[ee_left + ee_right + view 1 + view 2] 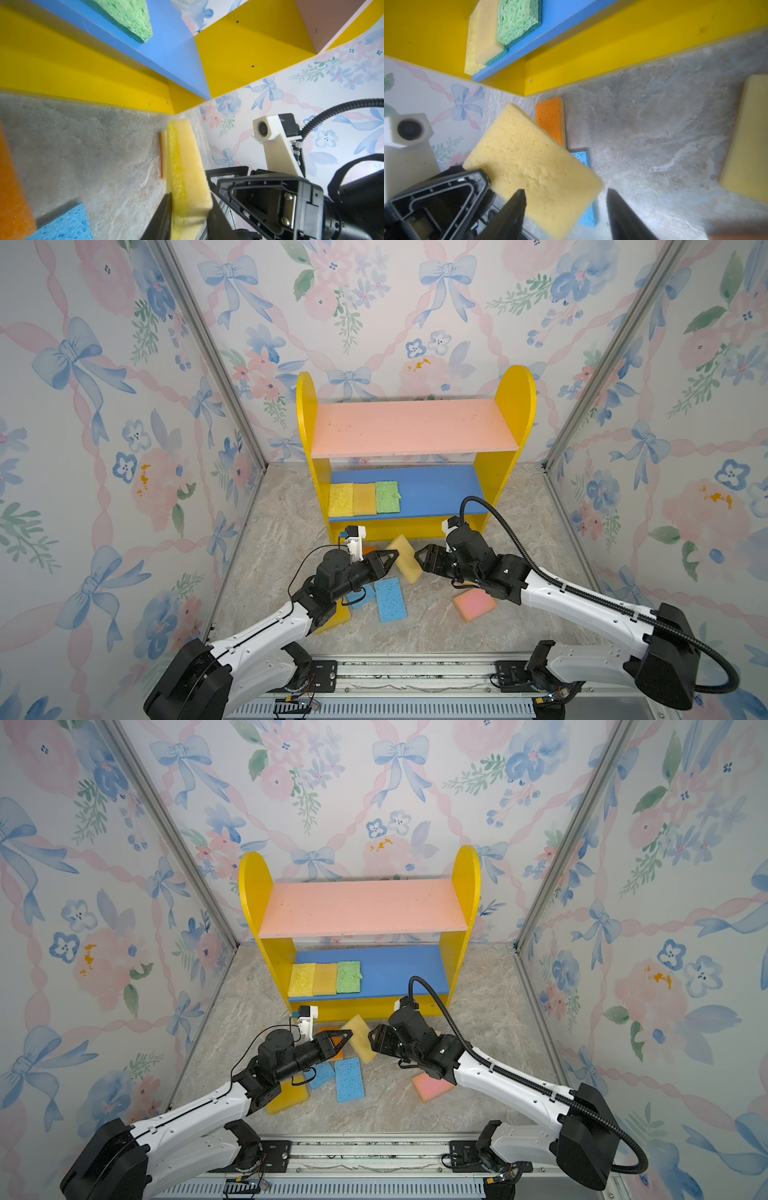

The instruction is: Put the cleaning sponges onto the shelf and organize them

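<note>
Left gripper (392, 558) is clamped on the pale yellow sponge (405, 566), held on edge above the table (457, 639) just in front of the shelf (515, 406). Right gripper (565, 194) is at the sponge's other end with jaws spread wide, not pinching. Yellow sponge (340, 499), tan sponge (364, 498) and green sponge (387, 496) sit in a row at the left end of the blue lower board (436, 489).

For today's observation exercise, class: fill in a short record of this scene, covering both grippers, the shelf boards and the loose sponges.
Left gripper: shut on pale sponge
Right gripper: open, close by that sponge
Lower board: yellow sponge, tan sponge, green sponge, side by side
Upper board: no sponges seen
Floor, among others: blue sponge, another blue sponge, pink sponge, orange sponge
</note>
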`<state>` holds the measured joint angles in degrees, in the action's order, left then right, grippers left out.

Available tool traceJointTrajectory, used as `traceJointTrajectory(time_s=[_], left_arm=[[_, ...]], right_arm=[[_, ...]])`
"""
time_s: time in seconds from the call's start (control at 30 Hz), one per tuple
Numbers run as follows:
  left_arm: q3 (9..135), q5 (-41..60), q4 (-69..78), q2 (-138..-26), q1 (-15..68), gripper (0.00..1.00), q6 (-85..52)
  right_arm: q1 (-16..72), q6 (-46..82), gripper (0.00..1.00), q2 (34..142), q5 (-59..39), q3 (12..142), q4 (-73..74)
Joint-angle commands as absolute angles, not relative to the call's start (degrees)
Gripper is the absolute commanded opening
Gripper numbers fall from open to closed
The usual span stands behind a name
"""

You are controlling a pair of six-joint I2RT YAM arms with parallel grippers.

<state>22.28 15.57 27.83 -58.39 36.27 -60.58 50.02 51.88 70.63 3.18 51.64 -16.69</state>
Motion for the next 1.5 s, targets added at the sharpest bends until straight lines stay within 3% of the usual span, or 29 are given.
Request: traceJointTrajectory(time_s=[0.0,0.07,0.17,0.4,0.67,1.1,1.3,1.47], left_arm=[[27.56,22.54,21.33,-60.38,33.18,0.28,-52.45],[31.43,25.01,13.76,-61.80,31.77,0.24,-46.45],[35.99,26.38,5.24,-62.92,30.40,0.15,-40.11],[38.67,34.58,3.53,-64.41,26.94,0.10,-39.62],[42.77,35.75,3.70,-63.34,26.10,0.07,-44.23],[42.23,42.15,16.98,-61.09,24.74,0.06,-55.79],[41.44,41.84,18.26,-61.08,24.77,0.06,-56.69],[40.74,41.60,18.94,-61.17,24.32,0.06,-56.85]], right_arm=[[48.11,41.28,0.86,66.26,4.92,54.27,-23.77],[45.42,37.14,0.99,64.41,2.70,54.66,-26.51],[39.89,32.48,0.97,61.87,-5.44,54.33,-27.49],[37.92,26.76,0.97,62.01,-24.41,55.25,-24.89],[40.69,26.69,0.97,62.83,-22.23,56.77,-25.04],[40.00,29.93,1.00,63.72,-34.04,54.53,-16.00],[39.51,34.02,0.90,63.71,-36.15,51.46,-8.97],[39.47,35.42,0.76,64.87,-36.24,50.54,-7.16]])
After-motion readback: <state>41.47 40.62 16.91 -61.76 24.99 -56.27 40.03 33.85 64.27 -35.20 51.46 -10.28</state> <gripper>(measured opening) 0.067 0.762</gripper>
